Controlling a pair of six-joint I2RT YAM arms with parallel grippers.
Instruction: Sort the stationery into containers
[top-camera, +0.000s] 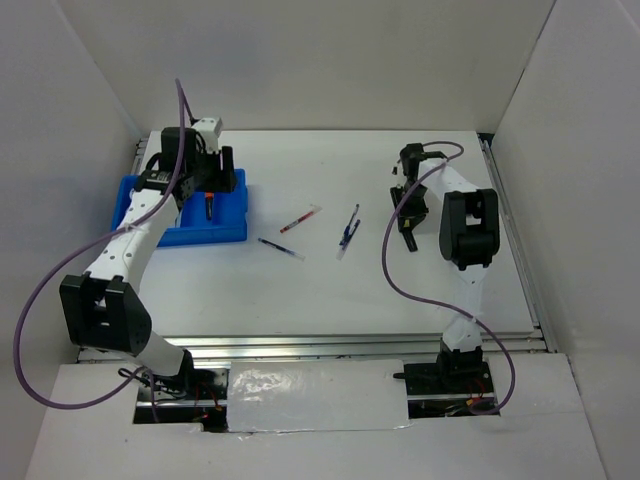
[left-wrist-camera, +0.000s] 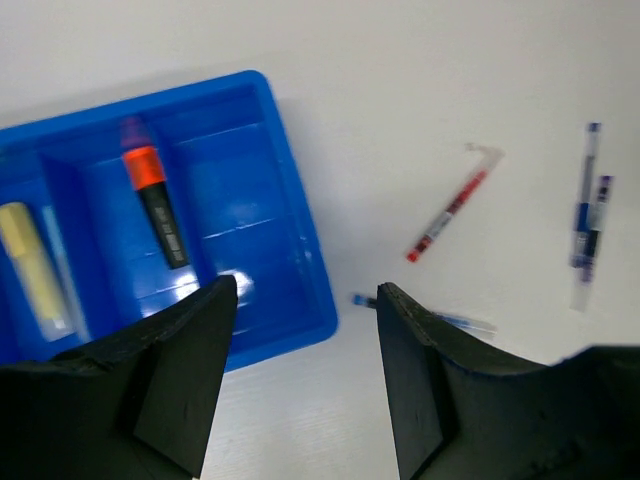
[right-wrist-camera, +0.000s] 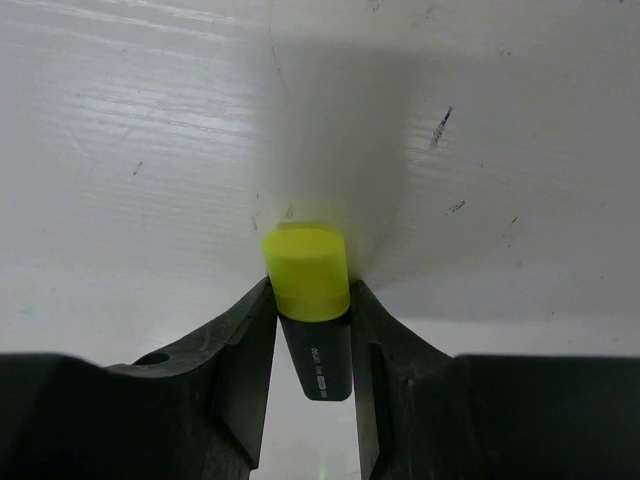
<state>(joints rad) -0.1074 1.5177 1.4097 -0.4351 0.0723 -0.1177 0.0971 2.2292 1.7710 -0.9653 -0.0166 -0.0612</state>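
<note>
The white table (top-camera: 400, 290) is walled on three sides, with a broad bare stretch along its near part. The blue tray (top-camera: 225, 232) sits at the far left, close to the left wall. The left wrist view shows a black highlighter with an orange cap (left-wrist-camera: 155, 205) lying in one of its narrow compartments. A pale yellow bar (left-wrist-camera: 30, 260) lies in the compartment to its left. The rest of the tray is cut off by the frame or hidden under the arm.

The left gripper (left-wrist-camera: 305, 290) hovers over the tray's right rim, its fingers spread wide with nothing between them. The right gripper (right-wrist-camera: 310, 290) is well apart, over the far right of the table, above the surface. Its fingers (right-wrist-camera: 250, 340) press on both sides of the black body of a yellow-capped highlighter (right-wrist-camera: 306, 270), whose cap sticks out past the tips toward the table.

Between the arms lie a red pen (top-camera: 300, 220), a blue pen (top-camera: 280, 249) nearer the tray, and further right what seem to be two blue pens side by side (top-camera: 349, 228), blurred in the wrist view.
</note>
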